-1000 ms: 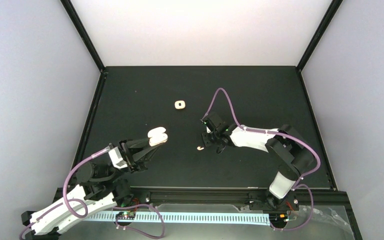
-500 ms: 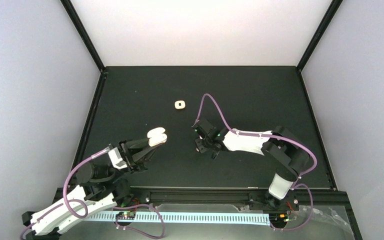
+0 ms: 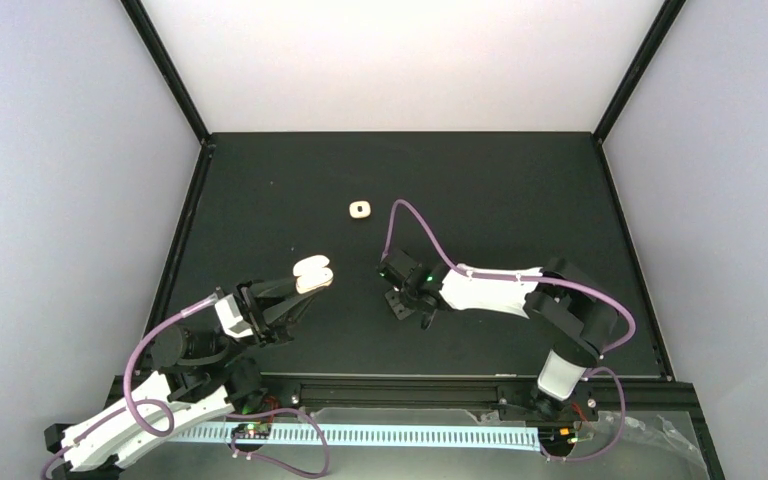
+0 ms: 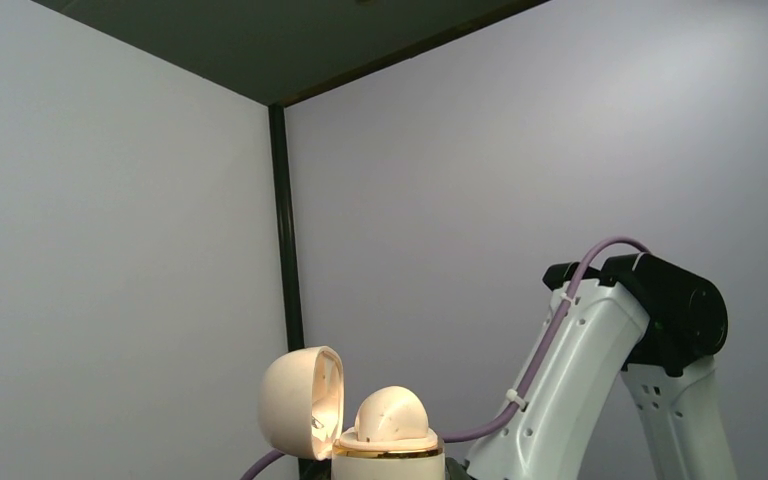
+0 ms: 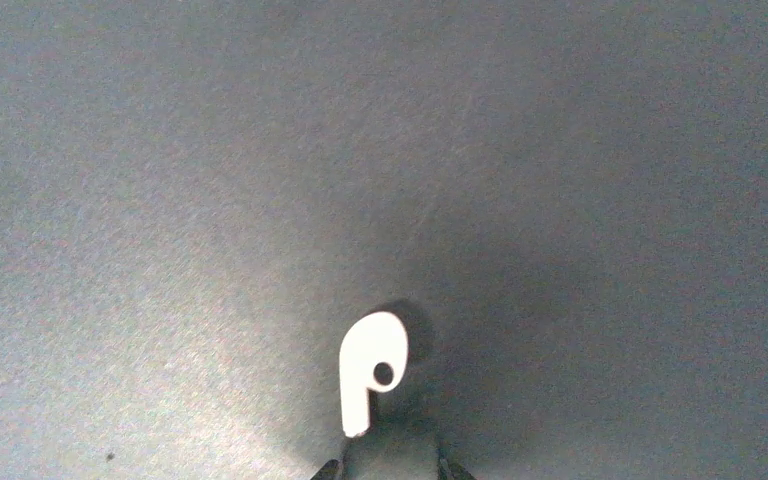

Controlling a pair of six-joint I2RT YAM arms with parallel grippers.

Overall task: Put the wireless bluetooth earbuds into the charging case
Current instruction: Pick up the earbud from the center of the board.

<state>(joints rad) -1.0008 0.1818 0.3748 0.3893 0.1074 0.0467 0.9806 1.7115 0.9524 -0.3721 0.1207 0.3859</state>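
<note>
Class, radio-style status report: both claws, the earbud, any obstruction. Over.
Left claw shut on open charging case. Right claw open over earbud on table. Nothing blocking it.

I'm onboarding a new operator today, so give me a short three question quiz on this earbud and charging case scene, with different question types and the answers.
1. True or false: the charging case has its lid shut.
2. Multiple choice: in the right wrist view, the earbud is A) lying flat on the black table, B) seated in the case, C) balanced upright on its stem.
3. Short answer: which end effector holds the case?
Key: 1 false, the lid stands open. 2 A. 3 the left end effector.
</note>
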